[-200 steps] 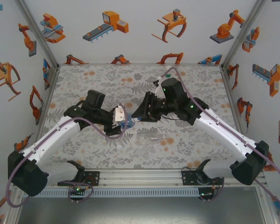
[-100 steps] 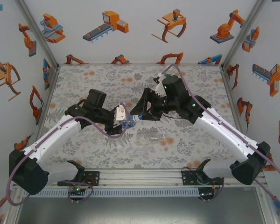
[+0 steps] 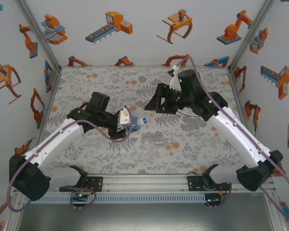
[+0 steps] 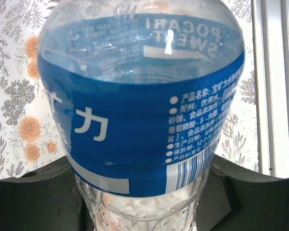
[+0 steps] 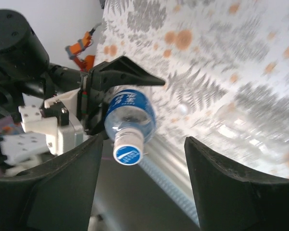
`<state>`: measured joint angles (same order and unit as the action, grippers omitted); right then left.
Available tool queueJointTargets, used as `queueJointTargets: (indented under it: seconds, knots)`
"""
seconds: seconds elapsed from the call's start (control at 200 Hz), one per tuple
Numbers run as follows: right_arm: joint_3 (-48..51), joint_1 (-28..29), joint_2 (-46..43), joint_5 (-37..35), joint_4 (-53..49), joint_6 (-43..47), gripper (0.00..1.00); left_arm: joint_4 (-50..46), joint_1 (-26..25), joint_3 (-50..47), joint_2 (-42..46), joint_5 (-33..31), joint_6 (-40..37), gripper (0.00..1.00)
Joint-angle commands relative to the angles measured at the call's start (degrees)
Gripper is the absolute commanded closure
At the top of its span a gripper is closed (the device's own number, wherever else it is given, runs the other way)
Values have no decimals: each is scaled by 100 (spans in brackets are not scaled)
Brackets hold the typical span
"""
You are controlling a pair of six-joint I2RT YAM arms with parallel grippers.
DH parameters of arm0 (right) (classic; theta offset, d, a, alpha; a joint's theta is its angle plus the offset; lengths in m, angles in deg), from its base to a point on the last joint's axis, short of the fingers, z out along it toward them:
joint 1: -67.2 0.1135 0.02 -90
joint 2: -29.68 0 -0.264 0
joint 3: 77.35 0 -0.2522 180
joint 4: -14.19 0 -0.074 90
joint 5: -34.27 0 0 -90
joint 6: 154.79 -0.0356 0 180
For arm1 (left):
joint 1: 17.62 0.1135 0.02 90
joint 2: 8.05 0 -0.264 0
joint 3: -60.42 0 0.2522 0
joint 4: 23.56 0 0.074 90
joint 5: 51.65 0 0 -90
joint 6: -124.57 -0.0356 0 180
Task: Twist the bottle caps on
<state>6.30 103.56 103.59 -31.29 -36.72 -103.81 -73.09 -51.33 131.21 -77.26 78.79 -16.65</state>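
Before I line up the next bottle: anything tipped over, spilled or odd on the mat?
One thing: the clear unlabelled bottle lies on its side on the mat, near the blue-label bottle clamped in the left gripper. No spill shows.

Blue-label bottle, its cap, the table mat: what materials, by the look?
Blue-label bottle: thin clear plastic, glossy; glints, see-through above the label, which is likely printed film.
Cap: opaque hard plastic, white side, blue top.
Mat: matte floral-printed sheet; cloth or vinyl, cannot tell.
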Motion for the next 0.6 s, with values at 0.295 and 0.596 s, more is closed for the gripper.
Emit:
queueJointTargets:
  seconds: [0.295, 0.596]
  knots:
    - [1094, 12, -1058, 3087, 1448, 7482, 40, -73, -16, 172, 31, 381, -50, 100]
    - [1113, 273, -559, 3225, 1473, 8340, 39, -101, -21, 165, 28, 438, -90, 100]
